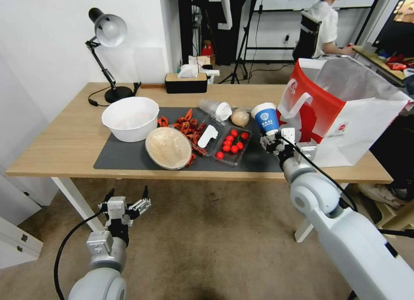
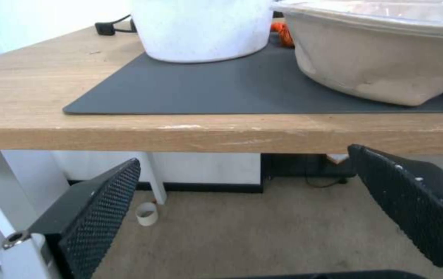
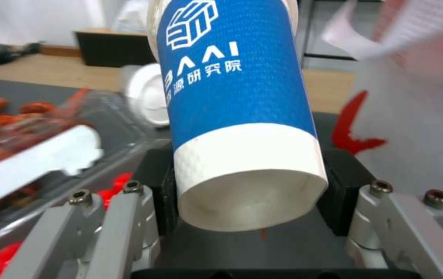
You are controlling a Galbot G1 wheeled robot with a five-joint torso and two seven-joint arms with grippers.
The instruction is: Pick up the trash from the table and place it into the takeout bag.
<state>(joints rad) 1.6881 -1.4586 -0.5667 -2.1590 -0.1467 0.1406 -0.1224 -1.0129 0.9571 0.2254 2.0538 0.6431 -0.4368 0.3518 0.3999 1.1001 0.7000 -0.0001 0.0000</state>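
Our right gripper (image 3: 247, 186) clamps the blue-and-white paper cup (image 1: 265, 118), lifted and tilted.
Just beside the cup stands the takeout bag (image 1: 345, 114); our left gripper (image 1: 125, 200) hangs open in front of the table (image 1: 56, 149).

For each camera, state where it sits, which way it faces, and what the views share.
Head: high, facing down over the table; both arms show.
Left wrist: in front of the table edge, facing the tan bowl; left gripper, jaws open.
Right wrist: at the right gripper, jaws shut on the paper cup, takeout bag beside.
Shared: cup and bag, head and right wrist.

Right gripper (image 1: 272, 141) clamped; left gripper (image 1: 127, 199) low, fingers (image 2: 100, 201) spread.
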